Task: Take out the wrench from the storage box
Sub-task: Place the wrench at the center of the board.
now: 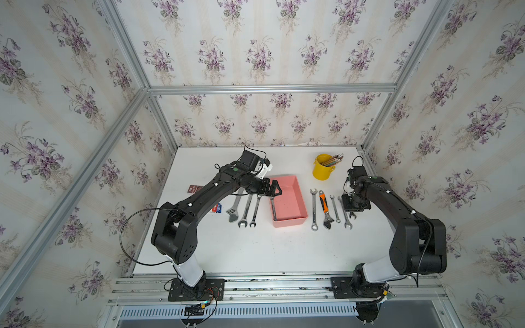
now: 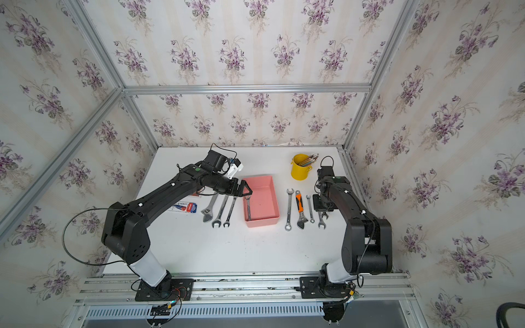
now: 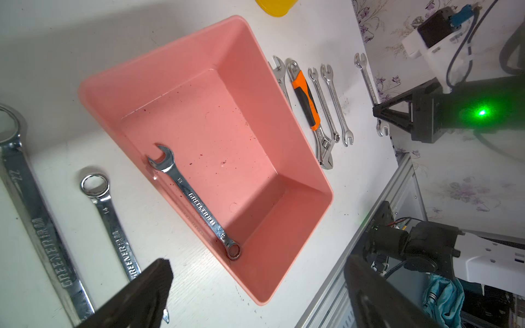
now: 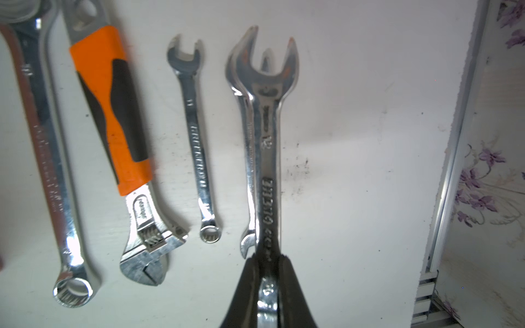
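The pink box (image 1: 290,222) sits in the middle of the white table (image 1: 255,250). The wrench (image 3: 196,201) lies flat on the box floor, right along the left wall. Its open end points to the far side and its ring end is near the front corner. The rest of the box floor is bare.

The left pincer (image 1: 274,189) hangs over the box's left rim with its fingers spread wide, holding nothing. Three wrenches (image 1: 246,208) lie just beside the box on the left. A row with an orange-handled one (image 1: 324,207) lies on the right. The right pincer (image 1: 351,210) is at the right end of that row, squeezed tight on a two-ended wrench (image 4: 268,127).

A yellow cup (image 1: 322,170) of pencils stands behind the row. In front of the box, bare table runs to the metal rail (image 1: 255,284). Flower wallpaper (image 1: 255,56) covers the walls.

Only the left wrist view shows the letters on the wrench and dark specks on the box floor. Only the right wrist view shows the held wrench over another wrench (image 4: 250,170). I cannot tell if they touch.
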